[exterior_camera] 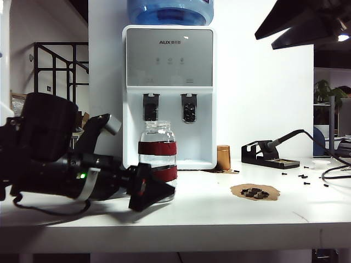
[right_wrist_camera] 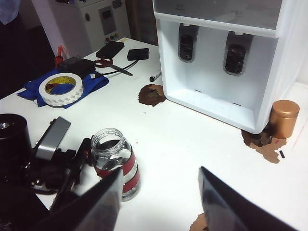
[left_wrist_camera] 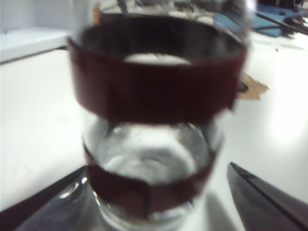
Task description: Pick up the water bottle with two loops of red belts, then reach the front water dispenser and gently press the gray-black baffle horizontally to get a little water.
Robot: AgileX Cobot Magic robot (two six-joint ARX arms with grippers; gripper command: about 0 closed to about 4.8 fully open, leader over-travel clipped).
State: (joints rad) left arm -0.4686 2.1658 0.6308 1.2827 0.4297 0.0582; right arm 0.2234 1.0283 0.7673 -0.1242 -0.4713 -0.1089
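Observation:
The water bottle (exterior_camera: 157, 150), clear glass with two red bands, stands upright on the white table in front of the water dispenser (exterior_camera: 170, 55). My left gripper (exterior_camera: 159, 189) lies low on the table at the bottle's base. In the left wrist view its open gripper (left_wrist_camera: 158, 166) has a dark finger on each side of the bottle (left_wrist_camera: 154, 96), which fills the view. The gray-black baffle (exterior_camera: 151, 107) hangs above and behind the bottle and also shows as the baffle (right_wrist_camera: 186, 45). My right gripper (right_wrist_camera: 160, 169) hovers open and empty above the table, with the bottle (right_wrist_camera: 114, 161) far below and to the left.
A twin paddle (exterior_camera: 189, 108) sits right of the baffle. A copper canister (exterior_camera: 223, 157), a soldering-iron stand (exterior_camera: 269, 156) and a brown patch with dark bits (exterior_camera: 255, 192) lie to the right. A tape roll (right_wrist_camera: 61, 88) rests on blue cloth. A blue jug (exterior_camera: 170, 11) tops the dispenser.

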